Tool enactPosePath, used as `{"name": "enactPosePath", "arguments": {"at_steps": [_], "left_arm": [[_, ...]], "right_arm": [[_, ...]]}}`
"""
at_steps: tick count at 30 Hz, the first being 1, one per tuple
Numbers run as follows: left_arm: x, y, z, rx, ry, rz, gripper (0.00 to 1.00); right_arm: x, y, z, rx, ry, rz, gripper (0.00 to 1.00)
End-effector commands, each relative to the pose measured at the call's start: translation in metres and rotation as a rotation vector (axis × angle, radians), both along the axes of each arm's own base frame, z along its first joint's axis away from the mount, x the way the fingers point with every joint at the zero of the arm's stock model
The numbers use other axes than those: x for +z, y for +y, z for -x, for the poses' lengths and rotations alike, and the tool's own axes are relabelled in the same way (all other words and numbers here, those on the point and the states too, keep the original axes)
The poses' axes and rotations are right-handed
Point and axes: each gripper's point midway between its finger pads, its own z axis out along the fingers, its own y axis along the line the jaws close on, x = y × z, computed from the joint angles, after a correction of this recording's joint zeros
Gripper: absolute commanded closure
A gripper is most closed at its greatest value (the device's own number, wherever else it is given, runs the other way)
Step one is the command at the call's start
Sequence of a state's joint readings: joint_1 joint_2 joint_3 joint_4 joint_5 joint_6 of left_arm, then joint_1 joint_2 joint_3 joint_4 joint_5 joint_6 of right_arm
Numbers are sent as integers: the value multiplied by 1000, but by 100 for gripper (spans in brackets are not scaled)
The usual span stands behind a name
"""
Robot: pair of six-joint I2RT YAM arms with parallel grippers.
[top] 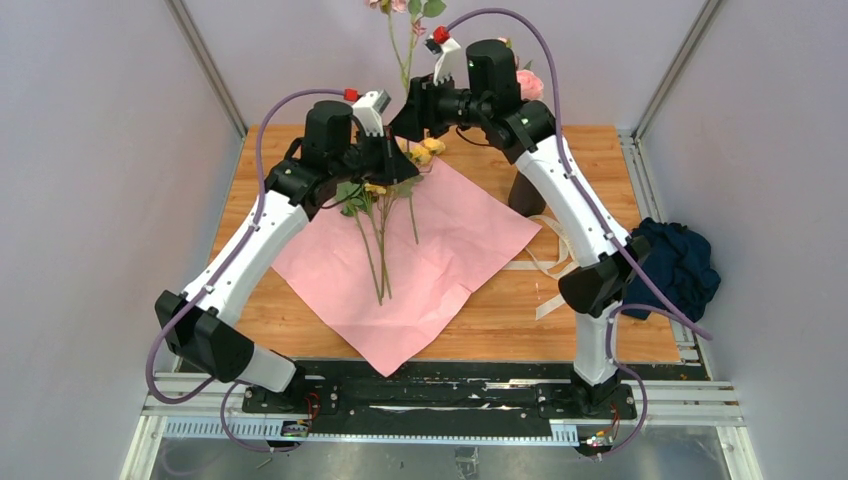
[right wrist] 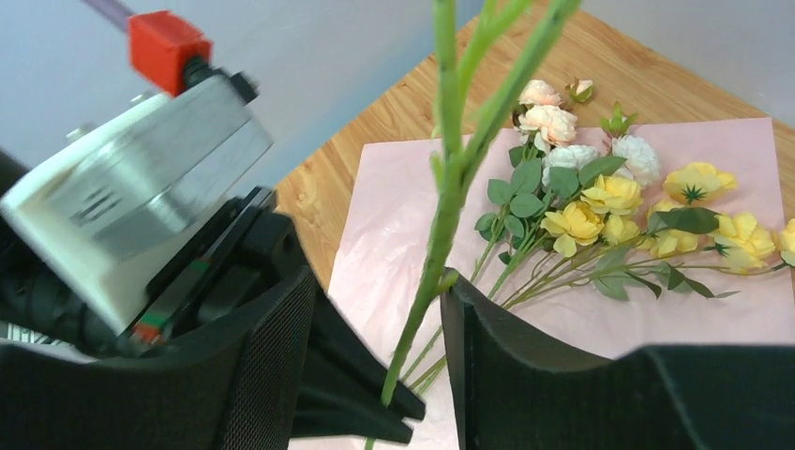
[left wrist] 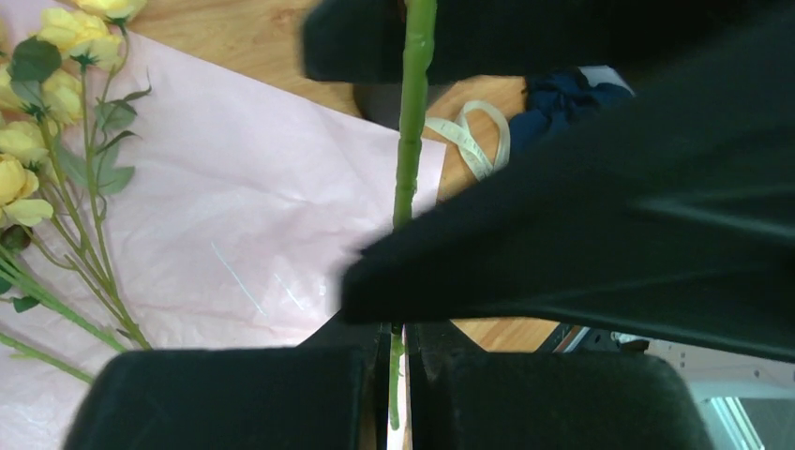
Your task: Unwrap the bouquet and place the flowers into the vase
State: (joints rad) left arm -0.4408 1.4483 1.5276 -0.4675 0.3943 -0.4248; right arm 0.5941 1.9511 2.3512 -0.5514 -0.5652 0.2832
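- The stem (top: 401,55) stood almost upright over the far edge of the paper (top: 450,260). Its pink blooms reached the top edge of the overhead view, and you had both claws on or around it.
- Your left claw (left wrist: 398,361) was clamped together on the stem, with a long tail showing below the pads.
- Your right claw (right wrist: 375,309) stood apart around the same stem just above. The stem ran close to one finger, but I could not tell whether it touched.
- I judged this to be a handover, with the left claw alone carrying the stem.
- To do it well, you needed to close the right claw on the stem before the left one let go. The stem forked just above those fingers, so any snag could have twisted it in the left grip.
- The other flowers (top: 385,200) lay loose on the paper, heads away from you and stems towards you. The ribbon (top: 540,262) lay off to the right on the table (top: 610,160), so the unwrapping looked done.
- The vase (top: 522,198) stood just right of the paper, partly hidden behind your right arm.
- That arm probably had to carry the stem across.
- You would have wanted the stem held vertical over the mouth. With so long a tail below the grip, the narrow vase could easily have been knocked.
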Motion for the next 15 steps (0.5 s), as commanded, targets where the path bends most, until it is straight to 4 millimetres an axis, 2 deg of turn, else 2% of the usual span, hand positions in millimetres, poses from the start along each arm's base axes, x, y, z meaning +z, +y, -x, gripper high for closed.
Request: {"name": "enactPosePath", "arguments": {"at_steps": [1, 4, 7, 11, 15], "left_arm": [[18, -7, 16, -51, -63, -34, 100], [17, -10, 23, -61, -67, -50, 100], [11, -5, 27, -52, -59, -70, 100], [3, 5, 30, -14, -52, -101, 100], [-6, 8, 28, 5, -26, -126, 100]], "right_arm": [[-12, 0, -12, -2, 29, 10, 44], [-13, -2, -21, -22, 16, 13, 44], [-6, -9, -28, -48, -6, 3, 45], [4, -29, -38, -97, -16, -11, 47], [9, -45, -38, -117, -22, -13, 47]]}}
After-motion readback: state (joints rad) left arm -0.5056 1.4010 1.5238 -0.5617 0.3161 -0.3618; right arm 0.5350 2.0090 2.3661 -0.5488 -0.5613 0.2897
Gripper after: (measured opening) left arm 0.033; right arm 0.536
